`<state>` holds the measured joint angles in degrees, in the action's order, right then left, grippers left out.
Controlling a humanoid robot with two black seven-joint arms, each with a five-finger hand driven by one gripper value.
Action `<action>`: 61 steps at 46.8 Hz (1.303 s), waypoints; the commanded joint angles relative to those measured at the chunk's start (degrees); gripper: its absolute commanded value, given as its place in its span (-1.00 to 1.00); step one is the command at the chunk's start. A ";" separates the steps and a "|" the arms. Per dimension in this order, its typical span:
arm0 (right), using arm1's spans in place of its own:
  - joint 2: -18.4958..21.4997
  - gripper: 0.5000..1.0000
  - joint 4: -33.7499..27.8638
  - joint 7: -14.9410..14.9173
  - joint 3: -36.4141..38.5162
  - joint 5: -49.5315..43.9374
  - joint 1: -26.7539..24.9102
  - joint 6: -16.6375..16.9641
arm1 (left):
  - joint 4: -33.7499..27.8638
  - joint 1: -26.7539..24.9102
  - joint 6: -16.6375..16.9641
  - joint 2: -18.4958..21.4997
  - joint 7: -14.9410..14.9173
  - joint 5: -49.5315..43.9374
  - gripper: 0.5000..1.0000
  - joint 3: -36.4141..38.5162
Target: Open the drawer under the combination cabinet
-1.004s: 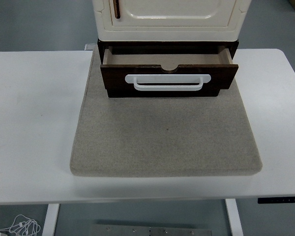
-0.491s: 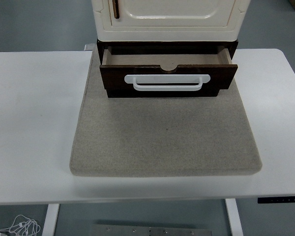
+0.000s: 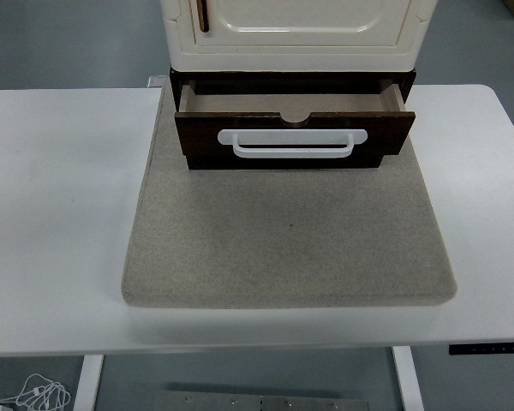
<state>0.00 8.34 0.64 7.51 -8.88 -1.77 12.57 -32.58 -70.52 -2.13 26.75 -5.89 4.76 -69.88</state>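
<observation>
The drawer (image 3: pixel 294 137) stands pulled partway out of the cabinet (image 3: pixel 295 34) at the table's (image 3: pixel 60 214) far middle, its white handle (image 3: pixel 292 143) facing near. Both sit on a grey mat (image 3: pixel 291 240), bare nearer in. A cable (image 3: pixel 34 396) lies on the floor, lower left. Neither hand shows, so its fingers cannot be told

The white bench (image 3: pixel 60 214) has a big grey felt mat (image 3: pixel 291 248) lying flat in its middle. The mat reaches close to the near edge. At the far end of the mat stands the cabinet (image 3: pixel 295 34), with its dark drawer (image 3: pixel 294 128) pulled open.
</observation>
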 commanded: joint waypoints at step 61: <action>0.00 0.70 0.09 0.06 -0.04 -0.26 -2.36 0.70 | 9.55 10.75 -1.39 -18.13 0.61 -6.61 1.00 0.62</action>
<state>0.00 8.44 0.71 7.47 -9.14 -3.98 13.28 -22.99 -59.78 -3.46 8.79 -5.28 -1.94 -69.32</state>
